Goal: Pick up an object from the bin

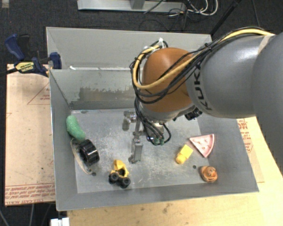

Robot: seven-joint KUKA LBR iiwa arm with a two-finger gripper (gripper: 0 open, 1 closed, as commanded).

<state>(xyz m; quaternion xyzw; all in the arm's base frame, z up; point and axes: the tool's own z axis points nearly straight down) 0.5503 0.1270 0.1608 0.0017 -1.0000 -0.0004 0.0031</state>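
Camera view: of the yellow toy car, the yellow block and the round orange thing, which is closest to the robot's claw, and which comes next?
1. Toy car: just below the gripper in the view, slightly to the view's left.
2. Yellow block: off to the view's right.
3. Round orange thing: farther right still, near the bin's lower right corner.
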